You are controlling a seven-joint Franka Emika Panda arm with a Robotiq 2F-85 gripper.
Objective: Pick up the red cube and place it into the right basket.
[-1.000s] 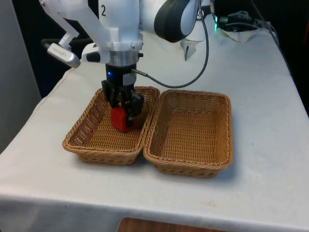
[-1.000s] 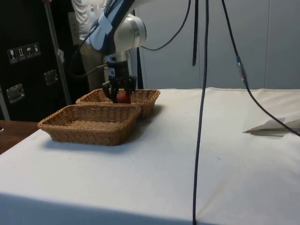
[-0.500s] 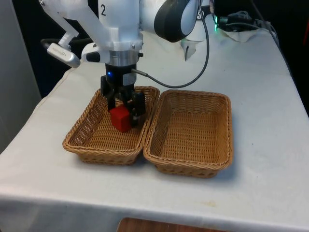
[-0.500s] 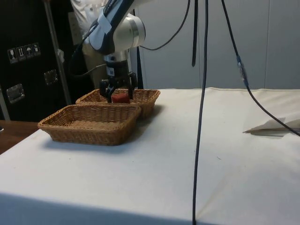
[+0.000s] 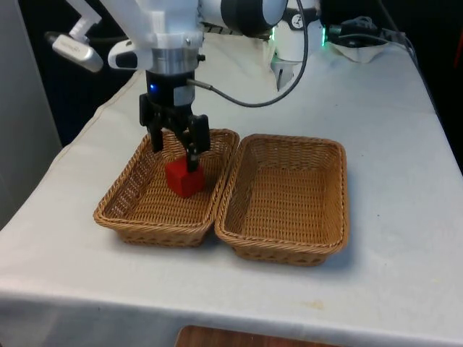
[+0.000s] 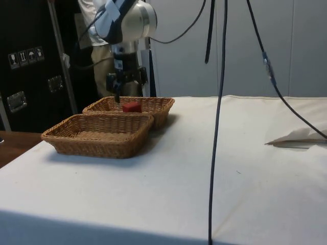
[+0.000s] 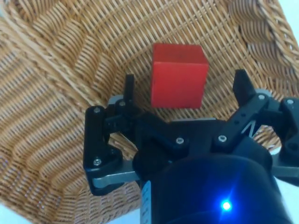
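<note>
Red is the colour of the one cube (image 5: 184, 178), which is seen resting on the woven floor of the basket on the front view's left (image 5: 130, 202), not in the basket on the front view's right (image 5: 289, 199). The black gripper (image 5: 174, 148) is held just above the cube, its two fingers spread wide and nothing gripped between them. In the wrist view the red cube (image 7: 179, 75) is seen lying between and below the fingers (image 7: 129, 88), with a clear gap left on each side, so that no contact is made. From the side, the cube (image 6: 131, 106) is partly hidden by the basket rim, and the fingertips are hard to make out against the dark background. Two wicker baskets are counted, set side by side and touching along one long edge on the white-clothed counter (image 5: 391, 144). A person (image 6: 97, 56) is partly seen behind the arm, cut off by the picture's top.
</note>
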